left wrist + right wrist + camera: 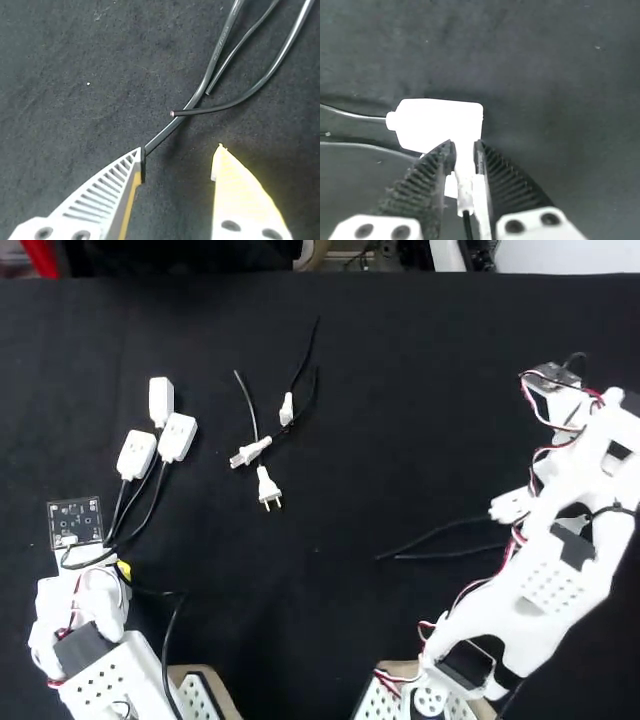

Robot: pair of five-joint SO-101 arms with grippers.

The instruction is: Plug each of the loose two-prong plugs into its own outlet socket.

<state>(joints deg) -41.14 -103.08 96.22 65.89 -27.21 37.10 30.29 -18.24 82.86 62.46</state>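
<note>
We grip plug point(465, 194) in right end effector point(463, 148) at outlet socket point(437, 122); align prongs square, push straight. Left end effector point(179, 148) wide above cords point(220, 60).

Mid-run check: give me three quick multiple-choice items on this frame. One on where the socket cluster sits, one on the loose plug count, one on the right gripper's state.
1. The clustered sockets lie: A) near the left arm; B) beside the right arm; C) among the plugs.
2. Loose plugs mid-table: A) one; B) three; C) five.
3. Right gripper: A) open, empty; B) shut on a white plug; C) shut on a black cable.
Key: 1 A, their cables run down to that arm; 2 B, three lie apart in the high view; 3 B, its fingers clamp the plug.
</note>
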